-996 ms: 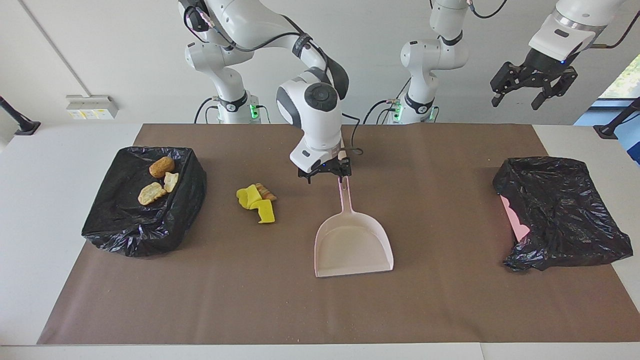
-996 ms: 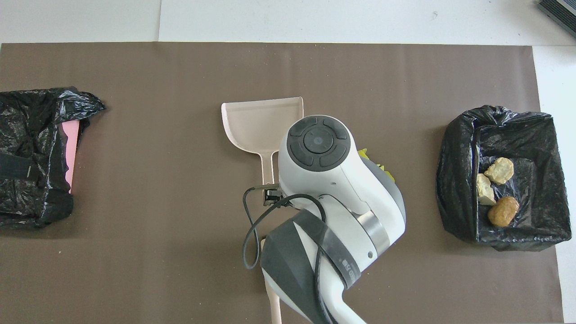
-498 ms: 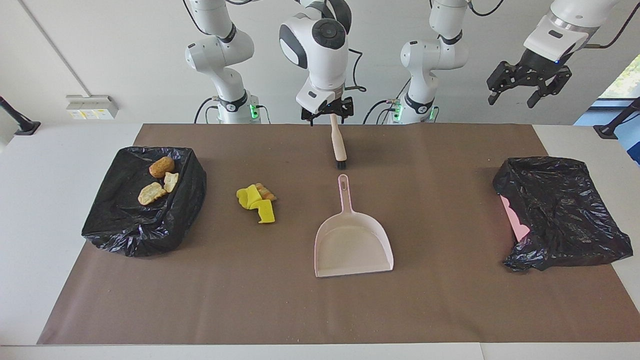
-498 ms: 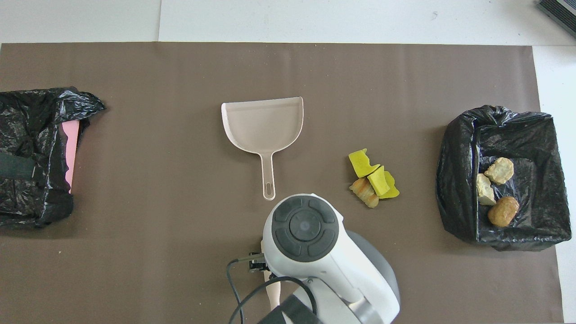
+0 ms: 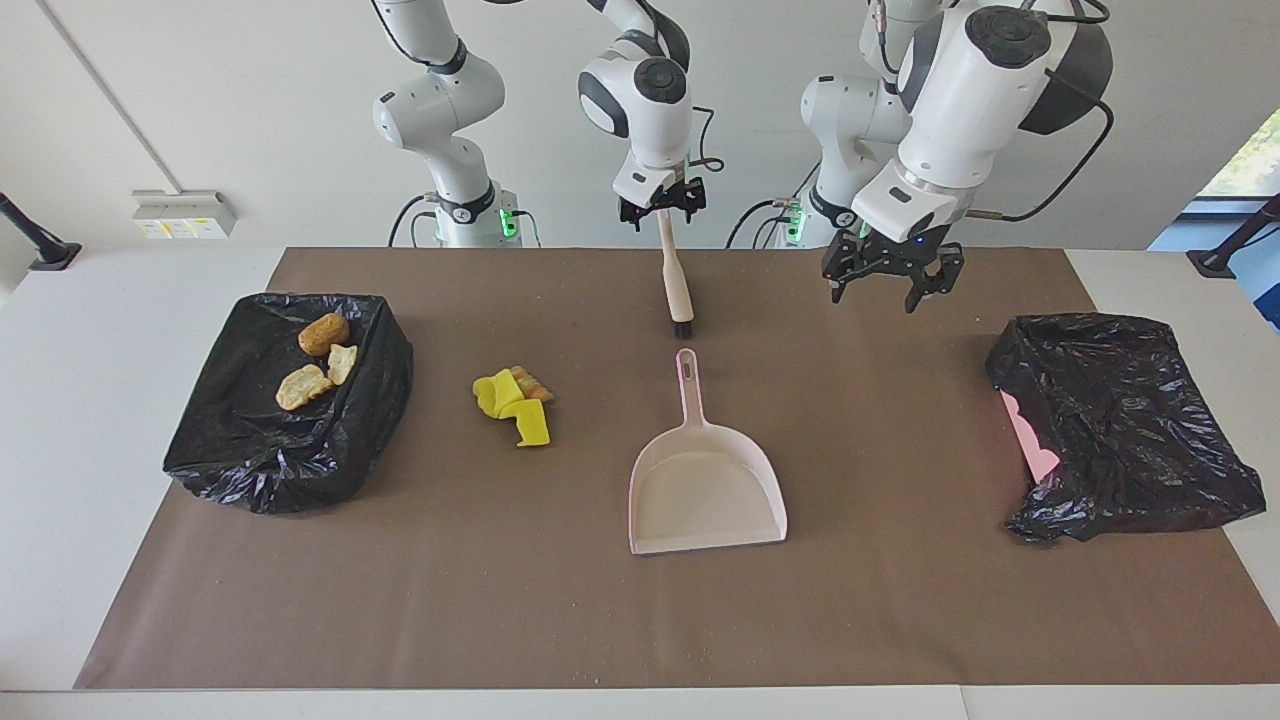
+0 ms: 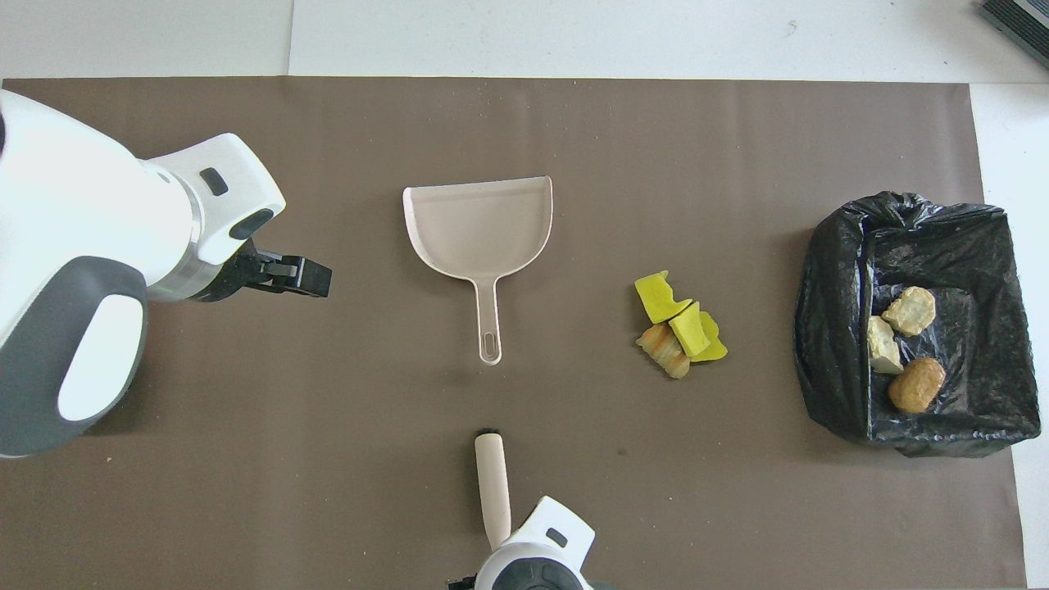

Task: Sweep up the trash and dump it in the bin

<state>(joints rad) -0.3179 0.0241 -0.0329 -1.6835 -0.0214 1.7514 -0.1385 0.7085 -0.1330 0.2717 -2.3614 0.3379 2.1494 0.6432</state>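
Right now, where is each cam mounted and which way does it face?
Facing view: high across the table, looking at the robots; both arms full, left gripper raised over the mat, right gripper at the brush.
Overhead view: above the robots' end, looking steeply down; only wrists show.
Shared: dustpan, trash, bin, half a turn apart.

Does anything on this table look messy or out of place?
Yes. A small pile of trash, yellow pieces and a brown lump, lies loose on the mat beside the lined bin that already holds three lumps. The other bin lies slumped, pink showing past its liner.
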